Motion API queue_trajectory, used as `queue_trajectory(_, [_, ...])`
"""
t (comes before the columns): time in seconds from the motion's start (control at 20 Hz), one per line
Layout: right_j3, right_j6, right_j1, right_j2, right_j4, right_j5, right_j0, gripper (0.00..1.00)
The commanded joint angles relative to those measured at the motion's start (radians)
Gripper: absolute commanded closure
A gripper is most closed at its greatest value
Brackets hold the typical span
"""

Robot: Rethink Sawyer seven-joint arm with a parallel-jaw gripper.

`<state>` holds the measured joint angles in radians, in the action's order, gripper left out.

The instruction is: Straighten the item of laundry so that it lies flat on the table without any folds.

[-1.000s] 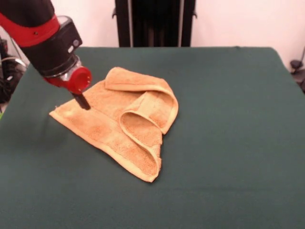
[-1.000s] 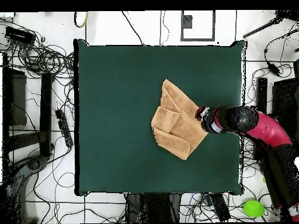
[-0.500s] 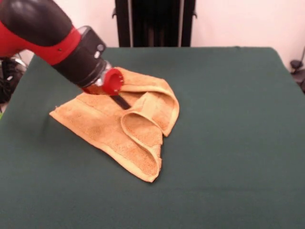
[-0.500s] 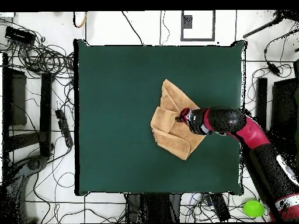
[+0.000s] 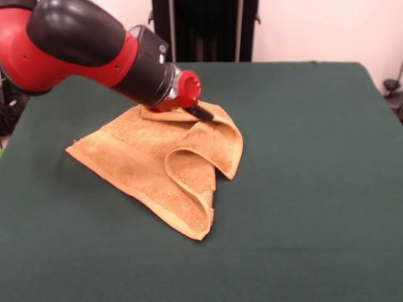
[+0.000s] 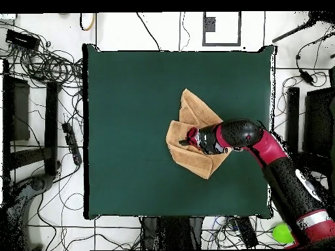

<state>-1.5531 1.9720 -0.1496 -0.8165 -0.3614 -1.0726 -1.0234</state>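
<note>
On the green table (image 5: 315,189), a little off its middle, the towel (image 5: 145,167) lies doubled over, and the gripper (image 5: 203,114) presses its fold, seemingly to drag it flat; grip unclear.

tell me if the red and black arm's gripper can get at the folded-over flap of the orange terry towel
Probably yes. The gripper already sits on the folded flap of the orange terry towel, and nothing else lies on the dark green felt table to block it.
</note>
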Motion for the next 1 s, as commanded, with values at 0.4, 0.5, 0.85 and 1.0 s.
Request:
queue_trajectory(0.4, [0.073,-0.474,0.064,-0.033,-0.115,-0.192,0.031,1.0])
queue_trajectory(0.5, [0.122,-0.466,0.05,-0.011,-0.187,-0.112,0.054,1.0])
queue_trajectory(0.85, [0.192,-0.452,0.021,-0.002,-0.33,0.005,0.079,1.0])
queue_trajectory(1.0, [0.201,-0.431,0.012,-0.008,-0.385,0.082,0.082,1.0])
